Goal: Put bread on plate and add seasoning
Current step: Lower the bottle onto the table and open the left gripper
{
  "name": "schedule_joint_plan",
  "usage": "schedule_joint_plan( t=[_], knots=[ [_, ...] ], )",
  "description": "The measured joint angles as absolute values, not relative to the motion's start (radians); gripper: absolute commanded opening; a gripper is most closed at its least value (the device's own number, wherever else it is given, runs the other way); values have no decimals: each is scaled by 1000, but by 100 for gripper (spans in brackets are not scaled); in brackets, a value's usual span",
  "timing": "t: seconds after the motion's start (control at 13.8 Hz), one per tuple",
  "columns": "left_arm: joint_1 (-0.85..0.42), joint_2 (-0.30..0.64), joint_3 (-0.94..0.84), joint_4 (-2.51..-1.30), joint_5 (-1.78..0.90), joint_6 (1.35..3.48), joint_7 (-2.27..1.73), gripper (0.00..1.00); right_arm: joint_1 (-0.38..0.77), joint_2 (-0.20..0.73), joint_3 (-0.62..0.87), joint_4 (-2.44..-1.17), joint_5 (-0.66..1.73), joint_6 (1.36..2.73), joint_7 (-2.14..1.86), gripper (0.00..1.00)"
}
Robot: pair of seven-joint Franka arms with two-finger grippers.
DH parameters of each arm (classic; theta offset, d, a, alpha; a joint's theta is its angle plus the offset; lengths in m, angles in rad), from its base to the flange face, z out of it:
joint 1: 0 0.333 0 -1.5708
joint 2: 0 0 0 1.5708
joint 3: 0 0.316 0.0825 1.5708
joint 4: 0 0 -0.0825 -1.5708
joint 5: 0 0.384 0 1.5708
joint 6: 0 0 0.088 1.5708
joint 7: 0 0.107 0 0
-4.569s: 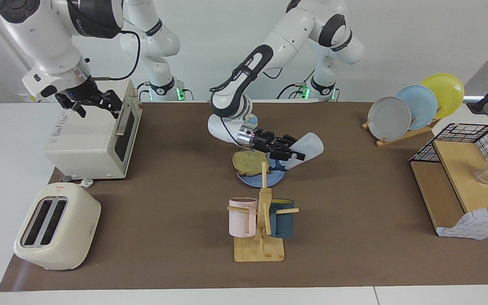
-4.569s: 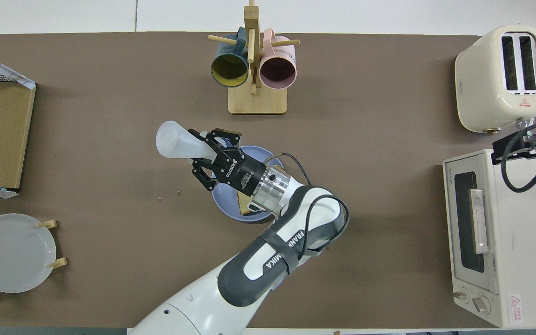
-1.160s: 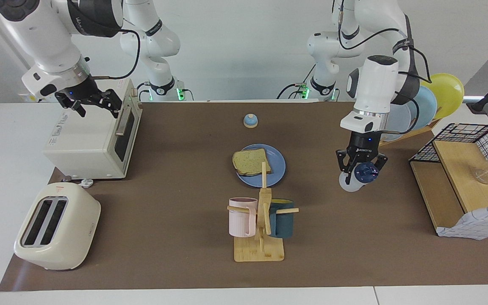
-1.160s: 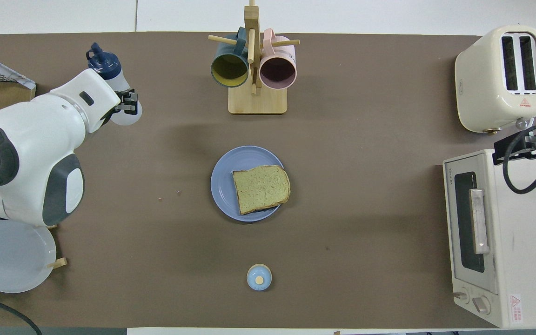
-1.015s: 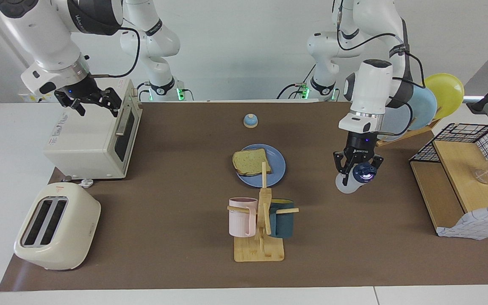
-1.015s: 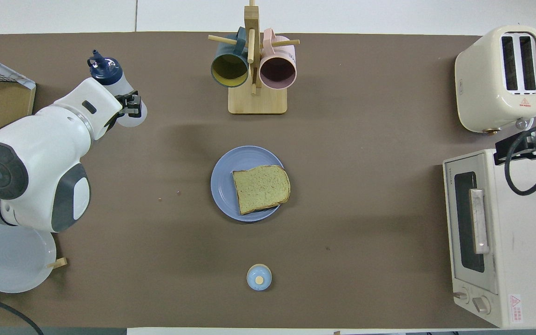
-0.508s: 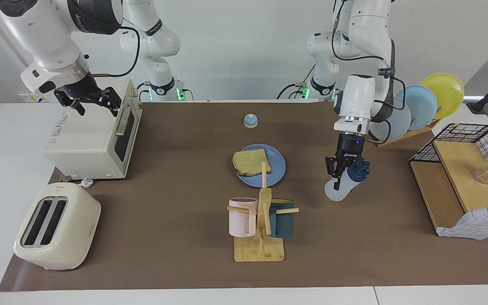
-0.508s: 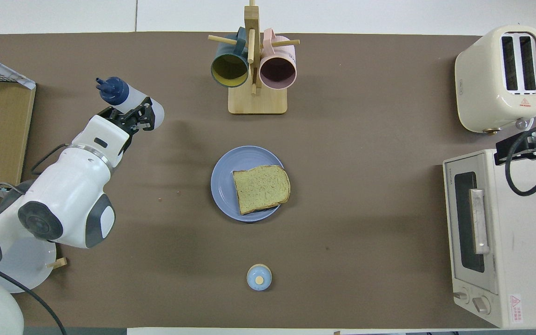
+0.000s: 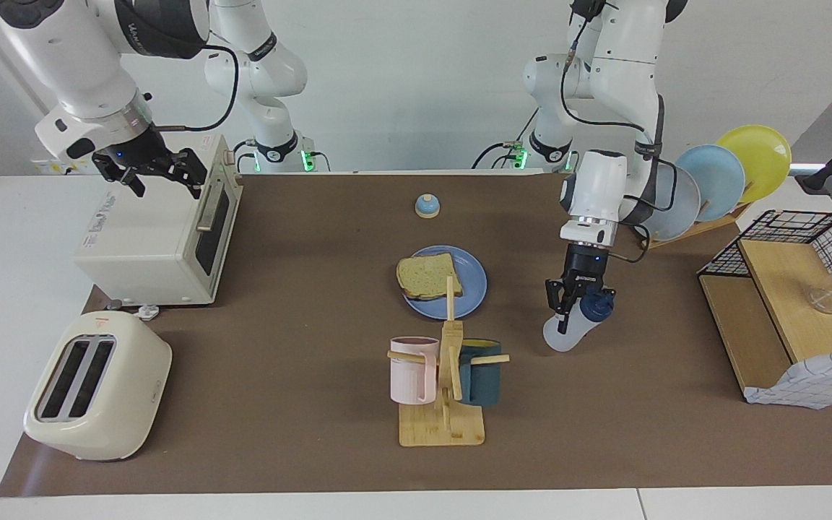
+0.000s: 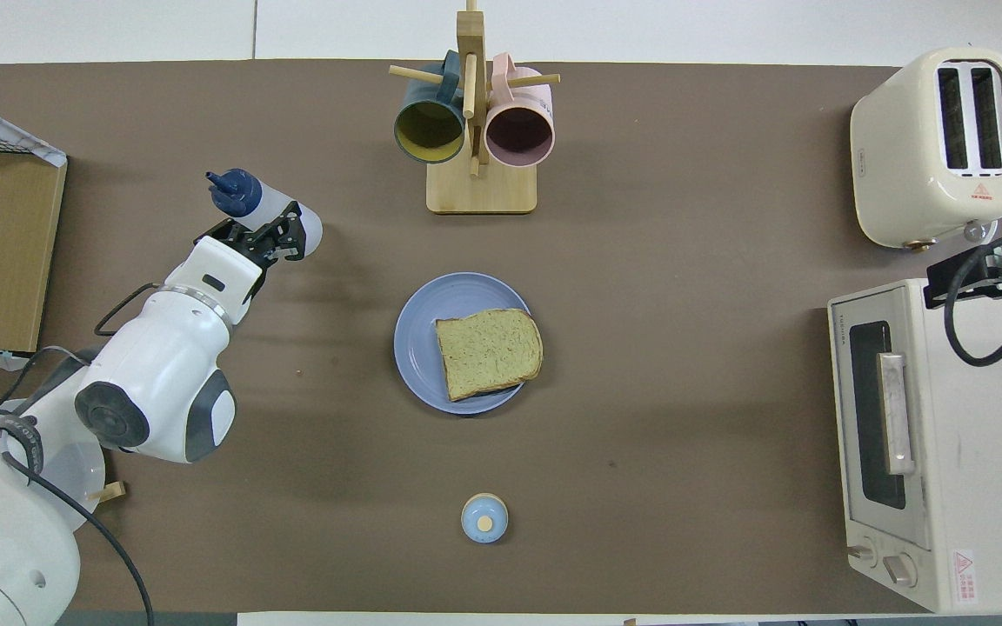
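The bread [image 9: 427,276] lies flat on the medium-blue plate [image 9: 475,290] in the middle of the mat; both also show in the overhead view, the bread [image 10: 490,352] on the plate [image 10: 417,341]. My left gripper [image 9: 576,300] is shut on the seasoning bottle [image 9: 564,332]. It holds the bottle tilted, dark blue cap up, low over the mat beside the plate toward the left arm's end. In the overhead view the left gripper [image 10: 268,239] grips the bottle [image 10: 288,217] around its body. My right gripper [image 9: 159,175] waits open over the toaster oven, holding nothing.
A mug tree [image 9: 447,375] with a pink and a dark teal mug stands farther from the robots than the plate. A small bell [image 9: 427,206] sits nearer the robots. Toaster oven [image 9: 156,231] and toaster [image 9: 98,386] at the right arm's end; plate rack [image 9: 705,188] and wire shelf [image 9: 791,303] at the left arm's end.
The left gripper has carried the bottle from near the wire shelf toward the plate and lower, tilting it more. Earlier it held the bottle tipped over the bread. The right arm barely moved.
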State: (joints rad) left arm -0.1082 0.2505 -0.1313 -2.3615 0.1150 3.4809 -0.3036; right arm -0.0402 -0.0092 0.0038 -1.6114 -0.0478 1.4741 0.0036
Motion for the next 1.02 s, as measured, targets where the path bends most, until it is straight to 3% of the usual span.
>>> schedule_joint_plan(
  t=[0.58,0.65,0.87,0.94,1.02],
  knots=[
    [-109,295,-131,-2361,146,3481,-243,0,-40,-9,4,-1611,-48,1474,4,100],
    [-109,296,-130,-2361,147,3481,-233,11,-40,-9,4,-1611,-48,1474,4,100],
    [-108,298,-128,-2361,152,3481,-222,87,-40,-9,4,-1611,-48,1474,4,100],
    [-108,299,-128,-2362,153,3481,-221,89,-40,-9,4,-1611,-48,1474,4,100],
    [-108,300,-128,-2363,153,3481,-220,98,-40,-9,4,-1611,-48,1474,4,100]
  ],
)
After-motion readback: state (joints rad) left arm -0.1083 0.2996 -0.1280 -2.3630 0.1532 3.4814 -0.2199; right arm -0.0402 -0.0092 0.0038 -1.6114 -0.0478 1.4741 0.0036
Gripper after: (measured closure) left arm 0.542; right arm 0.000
